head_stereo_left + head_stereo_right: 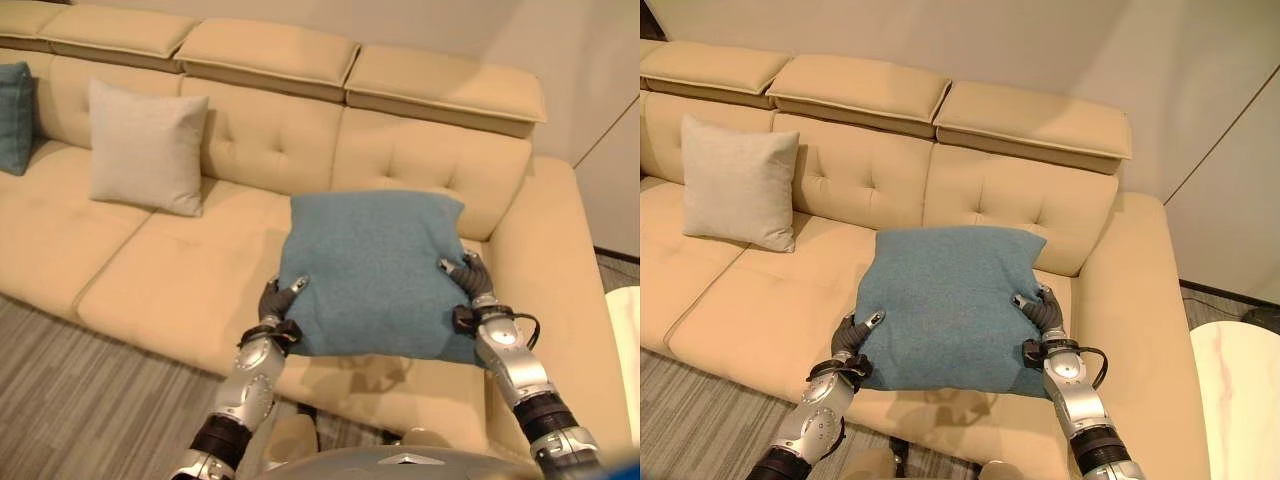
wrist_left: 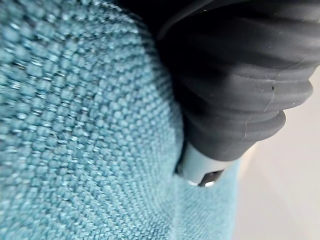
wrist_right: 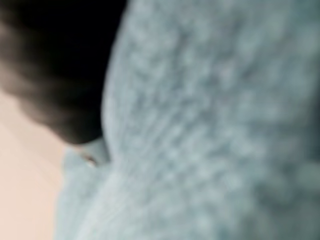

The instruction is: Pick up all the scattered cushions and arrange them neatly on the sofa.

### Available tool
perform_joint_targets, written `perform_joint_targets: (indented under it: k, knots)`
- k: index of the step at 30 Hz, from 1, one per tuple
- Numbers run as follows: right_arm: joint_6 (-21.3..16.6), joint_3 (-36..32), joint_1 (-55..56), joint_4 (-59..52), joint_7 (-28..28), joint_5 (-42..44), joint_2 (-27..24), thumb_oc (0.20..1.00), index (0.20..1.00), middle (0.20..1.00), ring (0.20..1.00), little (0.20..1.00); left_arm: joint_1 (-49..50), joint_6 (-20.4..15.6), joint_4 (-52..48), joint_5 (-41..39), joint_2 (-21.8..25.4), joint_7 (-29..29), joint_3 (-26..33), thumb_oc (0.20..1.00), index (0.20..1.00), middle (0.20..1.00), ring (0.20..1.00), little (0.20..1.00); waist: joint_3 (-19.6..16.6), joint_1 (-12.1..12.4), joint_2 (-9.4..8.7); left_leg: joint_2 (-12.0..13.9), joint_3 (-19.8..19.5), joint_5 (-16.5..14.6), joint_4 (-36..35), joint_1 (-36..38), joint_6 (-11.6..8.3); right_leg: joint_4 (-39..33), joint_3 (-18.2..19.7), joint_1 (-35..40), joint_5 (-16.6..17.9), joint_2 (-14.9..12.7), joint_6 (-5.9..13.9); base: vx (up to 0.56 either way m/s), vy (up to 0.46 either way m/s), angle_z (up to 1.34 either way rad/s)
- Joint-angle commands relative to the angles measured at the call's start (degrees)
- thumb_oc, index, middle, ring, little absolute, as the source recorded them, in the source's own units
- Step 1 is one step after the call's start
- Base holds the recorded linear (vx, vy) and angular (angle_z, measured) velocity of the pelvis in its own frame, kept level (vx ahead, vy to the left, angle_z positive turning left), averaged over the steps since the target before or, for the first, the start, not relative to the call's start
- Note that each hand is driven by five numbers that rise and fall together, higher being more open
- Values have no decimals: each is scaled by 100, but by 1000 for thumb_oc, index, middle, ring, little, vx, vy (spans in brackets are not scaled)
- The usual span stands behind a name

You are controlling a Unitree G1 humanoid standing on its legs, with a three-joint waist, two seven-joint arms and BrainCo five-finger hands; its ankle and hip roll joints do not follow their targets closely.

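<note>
You have the blue cushion (image 1: 375,270) pinched at its side edges, left robot hand (image 1: 278,303) and right robot hand (image 1: 468,281) curled on it; it hangs over the sofa (image 1: 200,260) seat, face tilted up, roughly square. A beige cushion (image 1: 145,146) leans upright against the backrest.

Blue cushion (image 1: 375,270) between both hands: coarse woven cloth, matt, visible basket-like weave close up. Left hand (image 1: 277,305) and right hand (image 1: 470,282): dark ribbed cover rubbery with faint sheen; fingertips silver, smooth metal-look. Sofa (image 1: 190,270) under the hands: smooth tan leather-like upholstery, soft sheen, buttoned back. Beige cushion (image 1: 145,147) beyond left hand: fine matt cloth. Floor (image 1: 80,400): striped, matt grey.
</note>
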Motion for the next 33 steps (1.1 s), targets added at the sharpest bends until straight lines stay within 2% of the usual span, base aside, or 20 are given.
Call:
perform_joint_targets:
  k: [1, 4, 6, 12, 16, 17, 19, 26, 33]
  knots:
    - [-517, 192, -447, -647, 8, 24, 108, 200, 200, 200, 200, 200, -638, -425, -927, 160, -145, -271, -92, 200, 200, 200, 200, 200, -217, 37, -305, 152, -368, 25, -218, -172, -212, -517, 285, 343, 188, 159, 452, 93, 120, -11]
    - [-495, 144, -321, -733, 90, -79, 86, 200, 200, 200, 200, 200, -571, -403, -995, 207, -117, -352, -48, 200, 200, 200, 200, 200, -325, -13, -208, 127, -234, -53, -539, 129, -255, -555, 289, 483, 169, 92, 486, 155, 177, -26]
    - [-466, 206, -388, -742, 99, -117, 113, 200, 200, 200, 200, 200, -563, -411, -1061, 270, -71, -336, -24, 200, 200, 200, 200, 200, -306, 49, -208, 26, -256, -166, -484, 218, -152, -563, 388, 485, 217, -16, 538, 120, 183, -14]
    - [-482, 400, -842, -824, 51, -255, 167, 200, 200, 200, 200, 200, -990, -477, -1051, 520, 136, -127, -57, 200, 200, 200, 200, 200, -83, 104, -218, -139, 101, -319, -425, 125, 13, -390, 543, 168, 306, -319, 684, 0, 156, -30]
    - [-543, 684, -1773, -592, -208, -315, 187, 200, 200, 200, 200, 200, -2030, -674, -723, 731, 206, 254, -269, 200, 200, 200, 200, 200, 343, 80, -195, -207, 189, -344, -58, -626, 54, -138, 641, -629, 453, -481, 710, -240, 83, -19]
    - [-552, 823, -2251, -465, -353, -357, 138, 200, 200, 200, 200, 200, -2555, -787, -550, 746, 257, 445, -345, 200, 200, 200, 200, 200, 526, 56, -185, -202, 198, -314, 122, -1043, 64, 18, 707, -1087, 539, -515, 702, -266, 49, 0]
    - [-551, 922, -2744, -225, -531, -407, 44, 200, 200, 200, 200, 200, -3078, -897, -355, 788, 358, 644, -410, 200, 200, 200, 200, 200, 595, 38, -182, -228, 194, -271, 226, -1396, 91, 123, 764, -1474, 618, -526, 680, -177, 25, -7]
    - [-620, 1170, -4455, 286, -1007, -506, -303, 200, 200, 200, 200, 200, -4809, -1157, 336, 923, 629, 1100, -644, 200, 200, 200, 200, 200, 659, -5, -149, -222, 76, -69, 313, -2276, 49, 345, 794, -2441, 713, -541, 676, -28, -2, -3]
    - [-770, 1362, -5735, 632, -1369, -641, -456, 200, 200, 200, 200, 200, -6055, -1357, 821, 1092, 735, 1438, -792, 200, 200, 200, 200, 200, 522, -41, -146, -215, -29, 25, 253, -2671, -5, 345, 784, -2858, 774, -556, 719, 14, -5, -1]
